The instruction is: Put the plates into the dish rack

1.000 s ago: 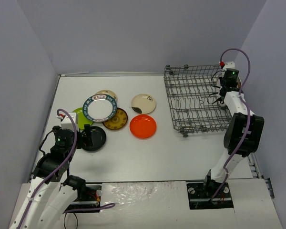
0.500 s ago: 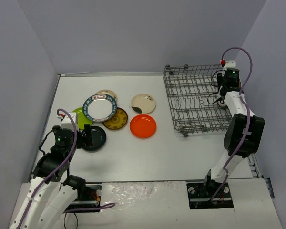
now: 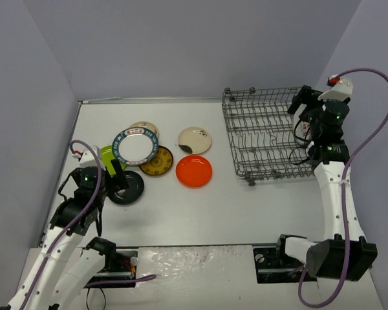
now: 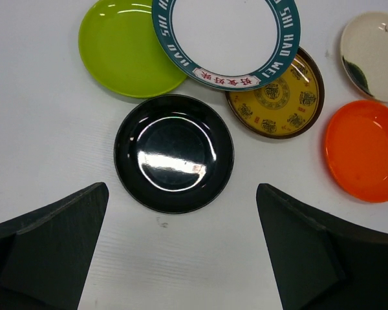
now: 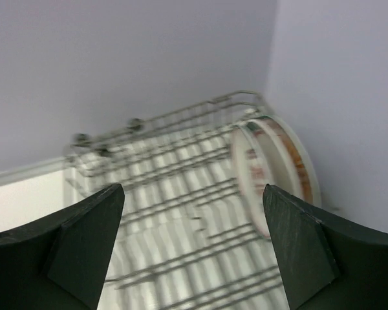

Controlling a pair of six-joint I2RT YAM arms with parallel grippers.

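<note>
Several plates lie flat on the table's left half: a black plate [image 3: 127, 188] [image 4: 174, 152], a lime-green one [image 3: 107, 156] [image 4: 126, 48], a white teal-rimmed one [image 3: 135, 146] [image 4: 226, 35], a brown one [image 3: 156, 161] [image 4: 276, 97], an orange one [image 3: 194, 171] [image 4: 364, 150] and a cream one [image 3: 194, 139] [image 4: 375, 55]. My left gripper [image 3: 120, 182] [image 4: 182, 187] hangs open above the black plate's near edge. The dish rack [image 3: 264, 132] [image 5: 181, 187] stands at the back right. Three plates [image 5: 262, 171] stand on edge at its right end. My right gripper [image 3: 301, 101] [image 5: 193, 187] is open above them, holding nothing.
Another cream plate [image 3: 145, 126] peeks out behind the teal-rimmed one. Grey walls close in the table at the back and both sides; the right wall [image 5: 349, 97] runs close behind the rack's right end.
My right gripper has opened and risen away from the rack's right end, the arm swinging up and to the right. The left arm has shifted slightly over the black plate.
</note>
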